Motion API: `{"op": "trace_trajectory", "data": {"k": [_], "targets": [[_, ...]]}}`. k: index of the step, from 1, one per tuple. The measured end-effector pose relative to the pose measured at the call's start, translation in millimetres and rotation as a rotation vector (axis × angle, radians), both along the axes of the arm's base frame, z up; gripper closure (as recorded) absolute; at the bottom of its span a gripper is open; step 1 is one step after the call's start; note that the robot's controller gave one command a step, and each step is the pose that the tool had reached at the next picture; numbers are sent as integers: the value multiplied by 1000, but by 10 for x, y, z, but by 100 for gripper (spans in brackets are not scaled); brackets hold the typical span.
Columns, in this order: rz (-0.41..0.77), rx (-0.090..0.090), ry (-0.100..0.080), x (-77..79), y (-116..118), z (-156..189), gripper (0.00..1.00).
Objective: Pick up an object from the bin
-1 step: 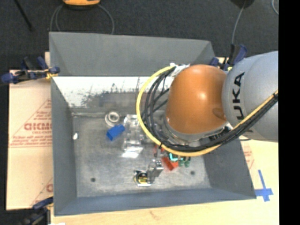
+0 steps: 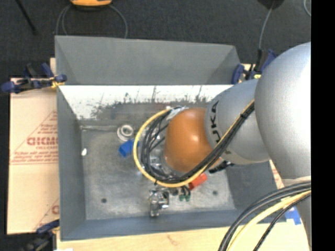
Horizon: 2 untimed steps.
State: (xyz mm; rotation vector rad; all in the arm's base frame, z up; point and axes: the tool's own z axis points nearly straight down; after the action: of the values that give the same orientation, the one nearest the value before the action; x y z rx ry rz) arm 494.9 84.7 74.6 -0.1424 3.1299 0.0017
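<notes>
White ring (image 2: 125,132) and blue block (image 2: 124,149) lie well apart from the tool (image 2: 155,204), at about 11 o'clock. The tool sits low near the front of the bin (image 2: 70,192); you can't tell if it's open or closed. Nearest candidates: small green pieces (image 2: 183,195) near it at 3 o'clock, and a red piece (image 2: 197,181) at 2, tucked by the orange wrist cover (image 2: 186,140). I'd judge you need a short shift toward 3.
</notes>
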Motion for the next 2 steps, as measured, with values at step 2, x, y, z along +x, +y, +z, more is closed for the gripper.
{"op": "trace_trajectory", "data": {"k": [2], "targets": [[15, -3, -5, -45, -192, -13, 0]]}}
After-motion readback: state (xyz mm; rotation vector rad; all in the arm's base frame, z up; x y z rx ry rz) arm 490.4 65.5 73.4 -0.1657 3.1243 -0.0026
